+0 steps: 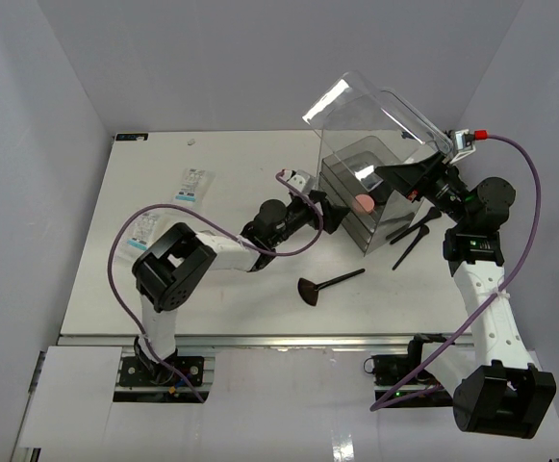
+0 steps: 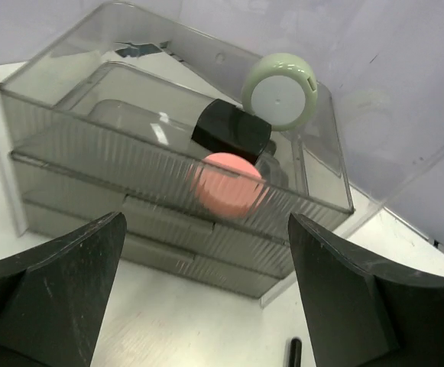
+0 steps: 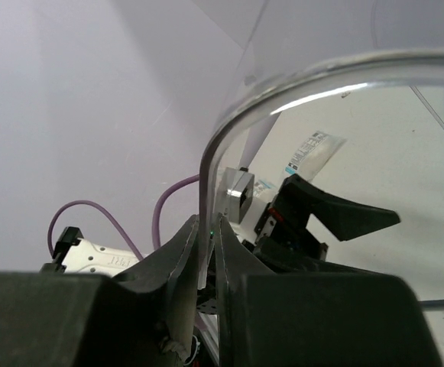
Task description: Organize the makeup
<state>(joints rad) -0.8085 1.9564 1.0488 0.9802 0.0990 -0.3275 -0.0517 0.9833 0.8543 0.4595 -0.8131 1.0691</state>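
The clear box point(image 1: 356, 197) stands at the table's centre right, its lid point(image 1: 375, 108) tipped up. My right gripper point(image 3: 209, 233) is shut on the lid's rim point(image 3: 206, 168). My left gripper point(image 1: 323, 206) hovers just left of the box, open and holding nothing; the left wrist view shows its fingers point(image 2: 53, 294) wide apart. In the box's top tray lie a pink round compact point(image 2: 225, 183), a grey-green compact point(image 2: 281, 90) and a black block point(image 2: 231, 131). A black fan brush point(image 1: 329, 285) lies in front of the box. Thin black brushes point(image 1: 414, 236) lie to its right.
Two white printed packets point(image 1: 194, 185) point(image 1: 144, 231) lie on the left part of the table. White walls close in the table on three sides. My right arm point(image 1: 476, 241) stands right of the box. A purple cable point(image 1: 125, 241) loops over my left arm.
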